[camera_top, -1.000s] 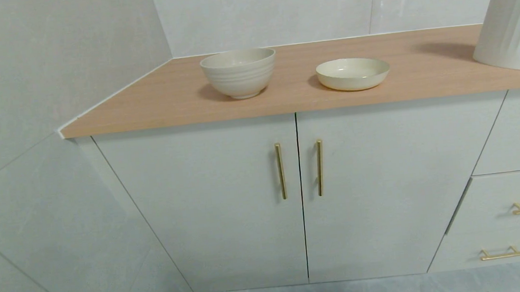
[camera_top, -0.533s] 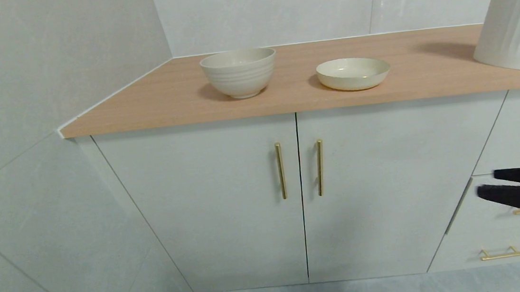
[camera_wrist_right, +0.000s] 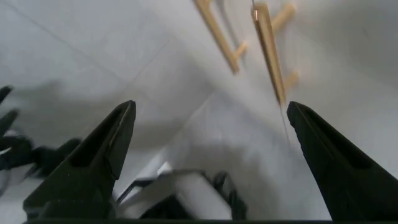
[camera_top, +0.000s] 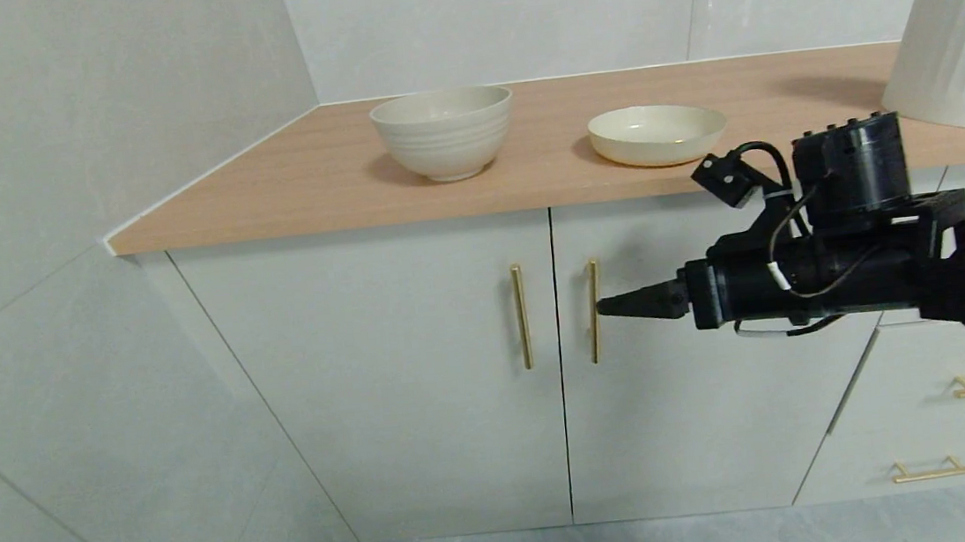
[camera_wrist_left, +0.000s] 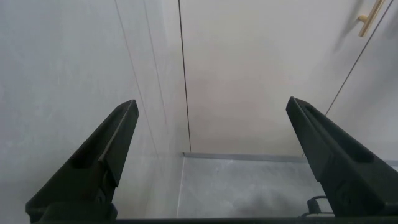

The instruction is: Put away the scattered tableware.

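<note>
The fingers [camera_wrist_right: 93, 165] of the right gripper [camera_top: 632, 303] are held wide apart with nothing between them, and their tips are seen just beside the right door handle [camera_top: 594, 310], below the counter [camera_top: 306, 182] and level with the handle's middle. The fingers [camera_wrist_left: 99, 155] of the left gripper [camera_wrist_left: 211, 106] are likewise spread and empty, pointed at the pale panelling and floor far below the counter. The 2 cupboard doors under the counter are shut, the left door handle [camera_top: 521, 317] untouched. A miss is judged the main risk: the handle is slim and stands close to the door, so fingers driven in off line could strike the panel or slip off the bar when it is pulled. The 2 pieces of tableware are left on the counter. The bowl [camera_top: 443, 131], toward the counter's left end, is deep, cream, ringed with shallow ribs and set on a small foot. The dish [camera_top: 657, 134], nearer the counter's middle, is shallow, glossy, cream and appears empty.
</note>
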`<state>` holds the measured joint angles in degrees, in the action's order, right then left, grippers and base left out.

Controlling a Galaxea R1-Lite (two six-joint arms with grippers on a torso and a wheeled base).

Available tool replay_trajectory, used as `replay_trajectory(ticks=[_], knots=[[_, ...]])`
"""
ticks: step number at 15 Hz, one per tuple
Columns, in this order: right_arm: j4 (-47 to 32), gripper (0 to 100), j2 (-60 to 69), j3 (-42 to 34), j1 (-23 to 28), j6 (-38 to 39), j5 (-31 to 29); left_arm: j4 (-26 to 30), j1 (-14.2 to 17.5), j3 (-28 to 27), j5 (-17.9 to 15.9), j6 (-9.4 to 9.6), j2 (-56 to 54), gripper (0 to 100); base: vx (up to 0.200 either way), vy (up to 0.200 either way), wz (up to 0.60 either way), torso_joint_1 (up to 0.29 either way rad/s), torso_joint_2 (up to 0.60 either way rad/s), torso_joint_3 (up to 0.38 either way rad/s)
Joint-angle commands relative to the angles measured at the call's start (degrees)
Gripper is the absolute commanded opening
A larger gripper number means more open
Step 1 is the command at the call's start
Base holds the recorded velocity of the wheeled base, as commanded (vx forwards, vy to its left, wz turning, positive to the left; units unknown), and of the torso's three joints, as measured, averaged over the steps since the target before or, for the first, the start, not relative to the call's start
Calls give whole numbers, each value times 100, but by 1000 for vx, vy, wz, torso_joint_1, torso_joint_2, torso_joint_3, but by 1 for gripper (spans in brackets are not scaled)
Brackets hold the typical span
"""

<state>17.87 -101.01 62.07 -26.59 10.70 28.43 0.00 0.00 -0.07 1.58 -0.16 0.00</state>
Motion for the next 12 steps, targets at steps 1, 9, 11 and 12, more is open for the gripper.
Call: replay_trajectory(ticks=[1, 9, 11, 12], knots=[[252, 100, -630, 6, -127, 2, -276, 9, 0, -1, 0, -2, 9, 100, 0, 0, 0, 0, 0, 0], [1904, 100, -1333, -108, -488, 503, -1401, 0, 0, -1, 9, -2, 9, 100, 0, 0, 0, 0, 0, 0], [2124, 100, -1518, -99, -532, 512, -1419, 0, 0, -1, 9, -2, 9, 100, 0, 0, 0, 0, 0, 0], [2150, 100, -1544, -90, -540, 512, -1410, 0, 0, -1, 9, -2, 9, 100, 0, 0, 0, 0, 0, 0]])
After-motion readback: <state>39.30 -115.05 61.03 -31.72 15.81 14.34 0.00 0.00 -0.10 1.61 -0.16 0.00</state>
